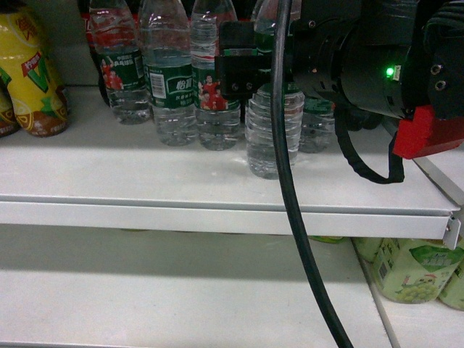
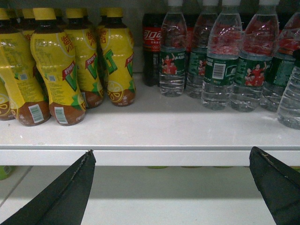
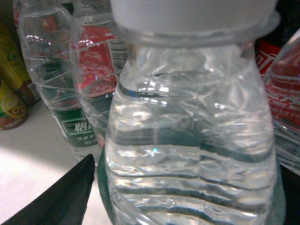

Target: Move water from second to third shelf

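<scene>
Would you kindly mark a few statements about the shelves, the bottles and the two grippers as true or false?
1. The left gripper is closed on a yellow-labelled tea bottle. False: its jaws stand wide apart, holding nothing, in front of the white shelf.
2. The right gripper is at a clear ribbed plastic water bottle with a dark green label. True.
3. That water bottle lies on its side. False: it stands upright.
4. Yellow-labelled tea bottles stand left of the water bottles in the left wrist view. True.
5. Dark cola bottles with red labels stand at the shelf's front edge. False: they stand at the back.
</scene>
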You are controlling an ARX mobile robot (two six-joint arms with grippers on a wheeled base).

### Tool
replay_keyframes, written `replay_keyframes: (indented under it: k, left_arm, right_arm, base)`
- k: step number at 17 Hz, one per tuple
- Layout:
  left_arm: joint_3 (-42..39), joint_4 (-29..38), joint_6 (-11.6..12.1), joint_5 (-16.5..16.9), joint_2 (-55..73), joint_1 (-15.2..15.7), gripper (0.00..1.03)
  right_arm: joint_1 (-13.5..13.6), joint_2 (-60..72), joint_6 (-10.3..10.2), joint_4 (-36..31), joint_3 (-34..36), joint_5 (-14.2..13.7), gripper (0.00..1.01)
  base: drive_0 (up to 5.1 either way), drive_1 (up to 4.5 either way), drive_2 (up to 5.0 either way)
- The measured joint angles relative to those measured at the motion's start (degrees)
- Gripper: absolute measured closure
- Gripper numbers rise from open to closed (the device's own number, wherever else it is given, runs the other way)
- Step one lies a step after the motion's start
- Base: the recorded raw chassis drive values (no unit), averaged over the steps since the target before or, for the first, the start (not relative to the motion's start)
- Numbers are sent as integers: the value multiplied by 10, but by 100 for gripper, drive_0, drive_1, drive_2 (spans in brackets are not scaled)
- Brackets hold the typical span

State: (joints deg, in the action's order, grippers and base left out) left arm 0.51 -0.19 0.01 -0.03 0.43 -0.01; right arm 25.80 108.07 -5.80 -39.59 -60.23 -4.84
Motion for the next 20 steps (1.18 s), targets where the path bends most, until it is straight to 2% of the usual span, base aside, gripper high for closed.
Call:
replay_keyframes:
  k: [7,8,11,13,15,20]
  left_arm:
    - [0,0,0,0,0,0,5]
    - [0,0,0,0,0,0,5]
    - [0,0,0,0,0,0,5]
    - [0,0,0,0,0,0,5]
    - [0,0,0,0,0,0,5]
    - [0,0,0,0,0,0,5]
  right_arm:
    - [1,10,-8,9,-11,-7,3]
    - [2,14,-10,6,-11,-7,7]
    - [4,15,-11,8,-11,-9,38]
    - [4,14,-10,7,-11,-10,53]
    - [5,10,-6,3,-5,-10,57]
    - [21,-51,-6,10,60,-2,58]
  base:
    - [0,0,0]
    - [0,0,0]
    - [0,0,0]
    - [0,0,0]
    - [0,0,0]
    - [0,0,0]
